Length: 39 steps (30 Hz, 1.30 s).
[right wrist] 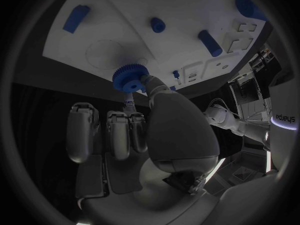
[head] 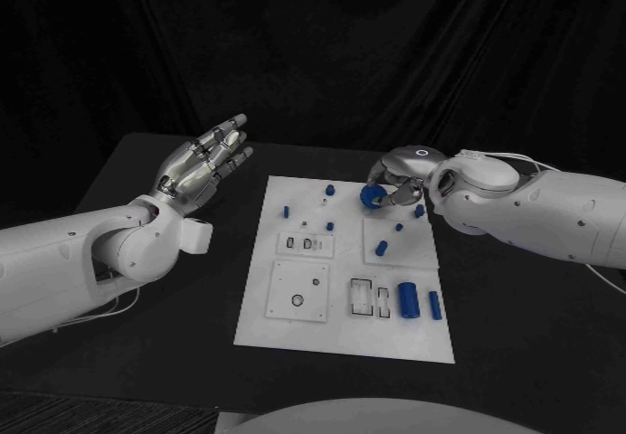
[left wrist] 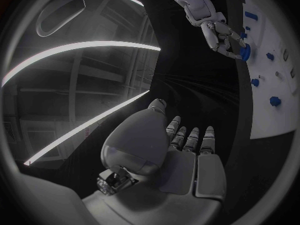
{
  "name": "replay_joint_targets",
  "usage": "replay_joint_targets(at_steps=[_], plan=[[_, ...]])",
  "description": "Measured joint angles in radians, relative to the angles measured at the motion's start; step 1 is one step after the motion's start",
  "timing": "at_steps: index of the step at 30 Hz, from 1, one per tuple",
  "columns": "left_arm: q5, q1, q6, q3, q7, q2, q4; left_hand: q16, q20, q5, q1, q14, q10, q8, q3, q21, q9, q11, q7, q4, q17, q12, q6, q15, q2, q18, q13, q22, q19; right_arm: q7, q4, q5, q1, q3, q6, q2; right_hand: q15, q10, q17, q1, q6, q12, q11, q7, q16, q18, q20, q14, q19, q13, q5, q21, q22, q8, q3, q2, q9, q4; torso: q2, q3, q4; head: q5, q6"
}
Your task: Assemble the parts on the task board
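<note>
Currently the black bench [head: 522, 316] is carrying the flat white rectangular task board [head: 342, 339], lying between the two arms. Left robot hand [head: 206, 163] is hovering off the board's far left corner, released, fingers straight and apart, grasping nothing. Right robot hand [head: 395, 185] is hanging over the board's far right area, pinching the small blue toothed plastic gear [head: 372, 197] between thumb and a finger; the right wrist view is showing the gear [right wrist: 129, 78] held just off the white surface beside a faint round recess. Whether it is touching the board, can't tell.

Loose parts: two blue cylinders [head: 408, 299] are lying side by side near the right edge, and several short blue pegs [head: 381, 248] are standing or lying across the far half.

Judging the step: gear is being carried toward its seat, task looks early.

Risks:
- Pinch is light, on the gear's rim. Any tilt on approach and it's likely cocking on the seat instead of dropping in.
- Pegs are sitting near the right robot hand, so spare fingers could be knocking them over.
- Pushing down off-centre could shift the board itself.
</note>
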Motion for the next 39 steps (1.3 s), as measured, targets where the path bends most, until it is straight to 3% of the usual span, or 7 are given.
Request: replay_joint_targets(at_steps=[10, 12, 25, 27, 30, 32, 39], plan=[[0.000, 0.000, 0.004, 0.000, 0.000, 0.005, -0.004, 0.000, 0.000, 0.000, 0.000, 0.000, 0.000, 0.000, 0.000, 0.000, 0.000, 0.000, 0.000, 0.000, 0.000, 0.000, 0.000, 0.000, 0.000, 0.000, 0.000, 0.000, 0.000, 0.019, -0.017, 0.001, 0.004, 0.000, 0.001, 0.082, 0.000, 0.000, 0.000, -0.003, 0.000, 0.000, 0.000, 0.000, 0.000, 0.000, 0.000, 0.000, 0.000, 0.000, -0.004, 0.000, 0.001, 0.011, 0.000, -0.004, 0.000, 0.000, 0.000, -0.0001, 0.0008, -0.002, -0.004], [0.000, 0.000, 0.005, 0.000, 0.000, 0.006, -0.005, 0.000, 0.000, 0.000, 0.004, 0.002, 0.000, 0.000, 0.000, 0.000, 0.000, 0.000, 0.000, 0.000, 0.000, 0.000, 0.000, 0.002, -0.004, 0.000, 0.000, 0.000, 0.000, 0.025, -0.025, 0.002, 0.004, 0.000, 0.002, 0.099, 0.000, 0.000, 0.000, -0.008, -0.004, 0.000, 0.000, -0.003, 0.000, 0.000, 0.000, 0.000, 0.000, 0.000, -0.007, 0.000, 0.001, 0.031, 0.000, -0.008, 0.000, 0.000, 0.001, 0.0000, 0.0008, -0.003, -0.006], [0.000, 0.000, 0.009, 0.000, 0.000, 0.007, -0.006, 0.000, 0.004, 0.000, 0.005, 0.004, 0.000, 0.000, 0.000, 0.000, 0.000, 0.000, 0.000, 0.000, 0.000, 0.000, 0.000, 0.004, -0.005, 0.000, 0.000, 0.000, 0.004, 0.048, -0.100, 0.007, 0.005, 0.000, 0.021, 0.194, 0.000, 0.000, 0.000, -0.009, -0.020, 0.000, 0.000, -0.003, 0.000, 0.000, 0.000, 0.000, 0.000, 0.000, -0.015, 0.000, 0.000, 0.032, 0.003, -0.009, 0.002, 0.003, 0.002, 0.0007, 0.0021, -0.011, -0.006], [0.000, 0.000, 0.009, 0.000, 0.000, 0.006, -0.006, 0.000, 0.004, 0.000, 0.005, 0.004, 0.000, 0.000, 0.000, 0.000, 0.000, 0.000, 0.000, 0.000, 0.000, 0.000, 0.000, 0.004, -0.005, 0.000, 0.000, 0.000, 0.004, 0.051, -0.111, 0.008, 0.005, 0.000, 0.025, 0.206, 0.000, 0.000, 0.000, -0.009, -0.026, 0.000, 0.000, -0.003, 0.000, 0.000, 0.000, 0.000, 0.000, 0.000, -0.019, 0.000, 0.000, 0.032, 0.003, -0.009, 0.039, 0.003, 0.002, 0.0006, 0.0021, -0.012, -0.006], [0.000, 0.000, 0.009, 0.000, 0.000, 0.005, -0.005, 0.000, 0.004, 0.000, 0.005, 0.004, 0.000, 0.000, 0.000, 0.000, 0.000, 0.000, 0.000, 0.000, 0.000, 0.000, 0.000, 0.004, -0.005, 0.000, 0.000, 0.000, 0.004, 0.053, -0.126, 0.008, 0.005, 0.000, 0.030, 0.220, 0.000, 0.000, 0.000, -0.009, -0.031, 0.000, 0.000, -0.004, 0.000, 0.000, 0.000, 0.000, 0.000, 0.000, -0.021, -0.009, 0.000, 0.027, 0.003, -0.010, 0.040, 0.003, 0.002, 0.0002, 0.0021, -0.013, -0.005], [0.000, 0.000, 0.009, 0.000, 0.000, 0.005, -0.005, 0.000, 0.004, 0.000, 0.005, 0.004, 0.000, 0.000, 0.000, 0.000, 0.000, 0.000, 0.000, 0.000, 0.000, 0.000, 0.000, 0.004, -0.005, 0.000, 0.000, 0.000, 0.004, 0.054, -0.136, 0.008, 0.005, 0.000, 0.034, 0.229, 0.000, 0.000, 0.000, -0.009, -0.035, 0.000, 0.000, -0.001, 0.000, 0.000, 0.000, 0.000, 0.000, 0.000, -0.026, -0.009, 0.000, 0.024, 0.003, -0.010, 0.091, 0.003, 0.002, 0.0000, 0.0021, -0.014, -0.005], [0.000, 0.000, 0.009, 0.000, 0.000, 0.006, -0.005, 0.000, 0.004, 0.000, 0.005, 0.004, 0.000, 0.000, 0.000, 0.000, 0.000, 0.000, 0.000, 0.000, 0.001, 0.000, 0.000, 0.004, -0.005, 0.000, 0.000, 0.000, 0.004, 0.056, -0.158, 0.009, 0.005, 0.000, 0.046, 0.245, 0.004, 0.000, 0.000, -0.009, -0.068, 0.000, 0.000, -0.002, 0.000, 0.000, 0.000, -0.004, 0.000, 0.000, -0.045, -0.022, 0.000, 0.002, 0.008, -0.009, 0.113, 0.008, 0.002, -0.0002, 0.0019, -0.015, -0.004]])
